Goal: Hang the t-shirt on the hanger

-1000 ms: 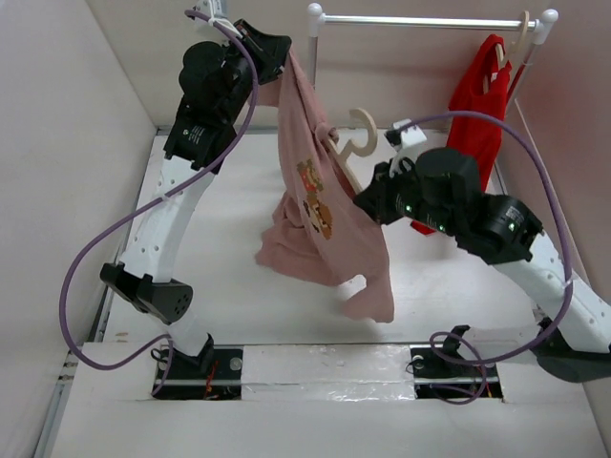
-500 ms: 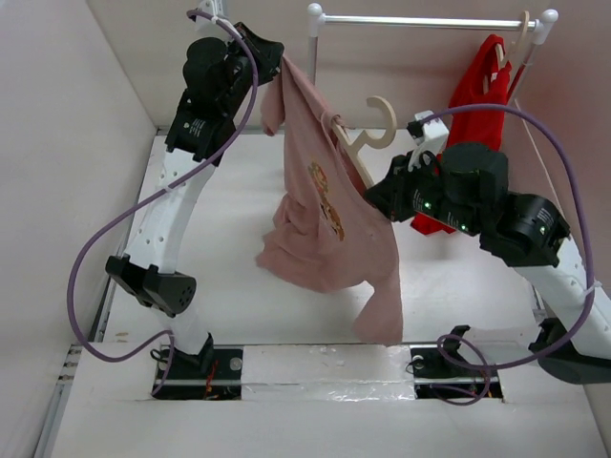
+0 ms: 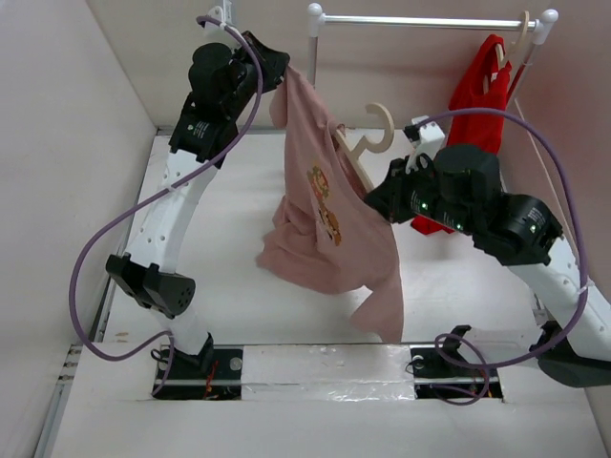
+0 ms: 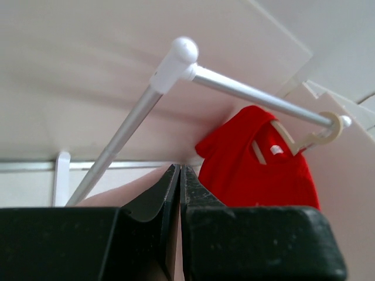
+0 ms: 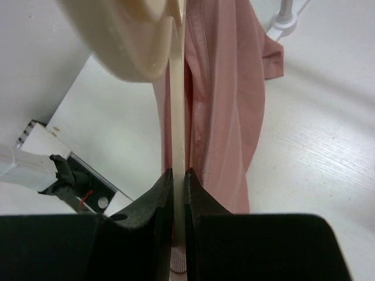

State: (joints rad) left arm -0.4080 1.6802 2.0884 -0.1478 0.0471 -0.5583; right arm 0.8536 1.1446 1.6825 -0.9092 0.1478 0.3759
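The dusty pink t-shirt (image 3: 325, 215) hangs in the air over the table, its print facing the camera. My left gripper (image 3: 270, 69) is shut on the shirt's top edge, high at the back left; pink cloth (image 4: 126, 193) shows between and beside its fingers in the left wrist view. The cream wooden hanger (image 3: 368, 143) has its hook up and one arm inside the shirt's neck. My right gripper (image 3: 374, 198) is shut on the hanger's thin arm (image 5: 178, 105), with pink cloth (image 5: 225, 99) draped beside it. The shirt's lower part bunches on the table.
A white clothes rail (image 3: 420, 21) spans the back, also seen in the left wrist view (image 4: 258, 96). A bright red garment (image 3: 477, 105) hangs on another hanger at its right end. Walls close in on the left, the back and the right.
Over the last second my right gripper moved the hanger slightly to the right. In the last half second both grippers were moving.
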